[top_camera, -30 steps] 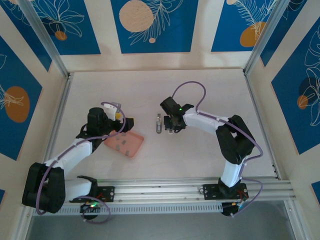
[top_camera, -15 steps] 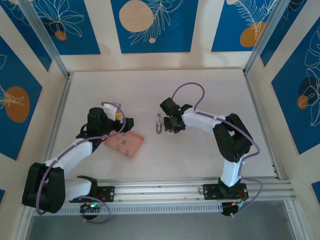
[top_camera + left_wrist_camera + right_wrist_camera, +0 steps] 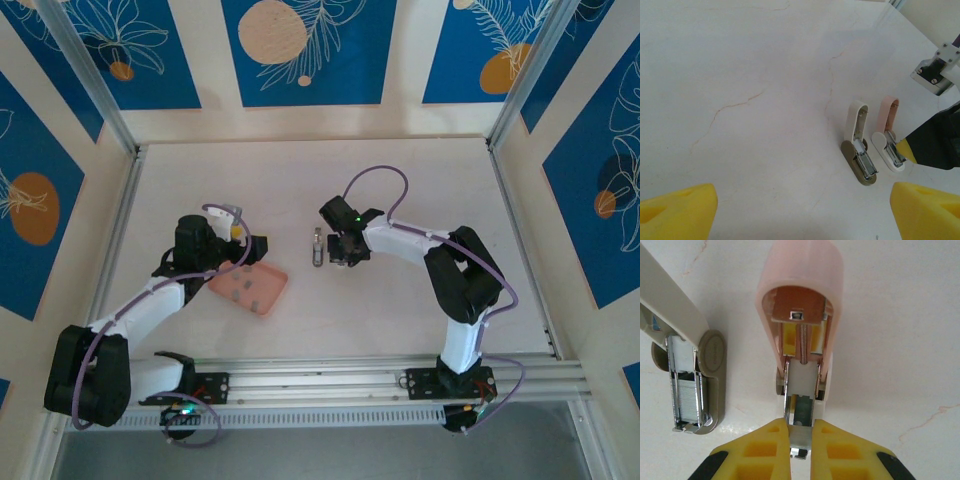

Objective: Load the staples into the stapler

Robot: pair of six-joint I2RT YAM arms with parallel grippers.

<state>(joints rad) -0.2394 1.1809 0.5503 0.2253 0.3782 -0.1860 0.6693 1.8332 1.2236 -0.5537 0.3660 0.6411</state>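
Stapler [image 3: 805, 275], lid open; right gripper [image 3: 801, 427] apparently clamped on its metal front end.

This looks like a robot lab. A white table [image 3: 420, 170] has walls [image 3: 300, 50] with blue leaf pictures all around it. Metal posts [image 3: 87, 75] stand at the table's far corners, and two robot arms [image 3: 140, 305] are bolted to a metal rail [image 3: 320, 372] at its near edge.

The right arm's elbow [image 3: 453, 276] has swung slightly left toward the right hand [image 3: 340, 255], purple cable [image 3: 376, 178] following.
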